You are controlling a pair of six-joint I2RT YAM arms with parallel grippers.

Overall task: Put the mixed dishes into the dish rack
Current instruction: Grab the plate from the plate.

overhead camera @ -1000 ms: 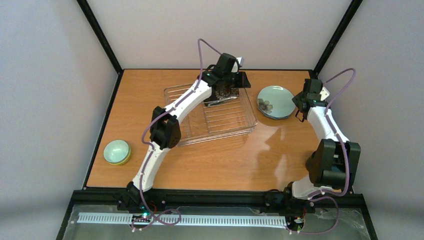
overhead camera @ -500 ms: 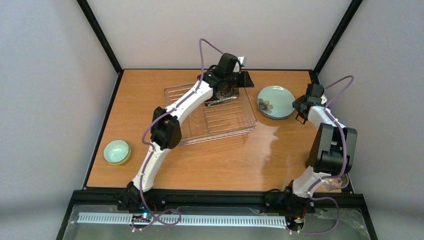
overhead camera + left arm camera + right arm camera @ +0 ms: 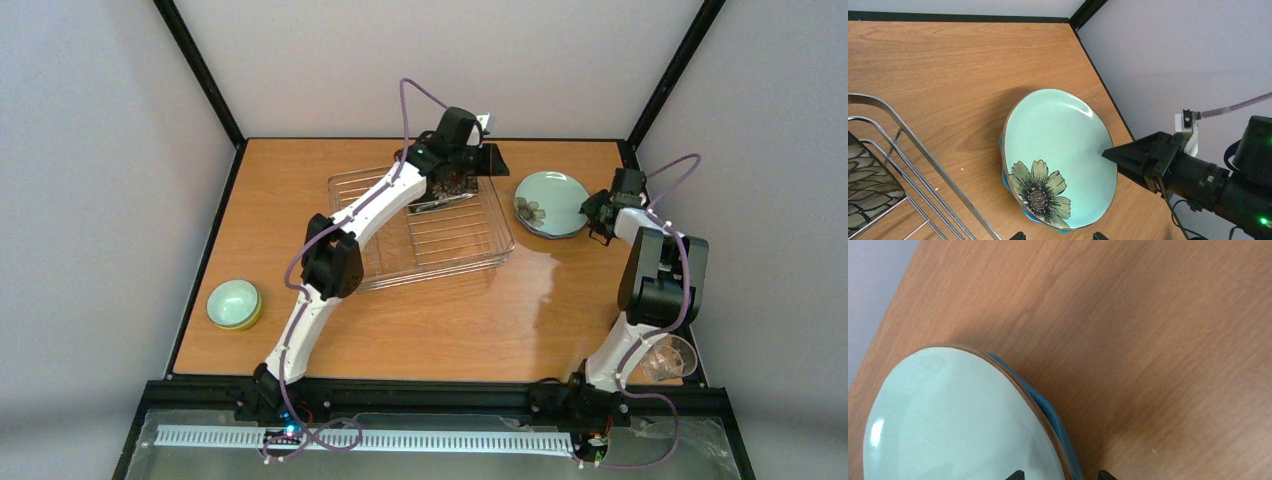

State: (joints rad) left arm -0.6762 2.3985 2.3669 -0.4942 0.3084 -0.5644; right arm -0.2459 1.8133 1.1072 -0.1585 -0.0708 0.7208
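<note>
Right claw (image 3: 597, 216): released, jaws wide, one fingertip on each side of the pale mint plate's (image 3: 551, 201) rim; contact cannot be told.
Left claw (image 3: 481, 160): released, nothing between its tips, over the dish rack's (image 3: 452, 246) far right corner, above the black square floral plate (image 3: 449, 188) leaning inside.
Pale mint plate: on the tabletop (image 3: 450, 320) just right of the dish rack, lying on a blue plate (image 3: 1058, 426).
Handling: likely glazed ceramic, stiff, slick, chippable, moderately heavy. It lies nearly flat, so only the rim offers a hold; the edge away from the dish rack looks best.
Right arm: elbow folded high, wrist low, pointing toward the dish rack.
Left arm: stretched diagonally across the dish rack.
</note>
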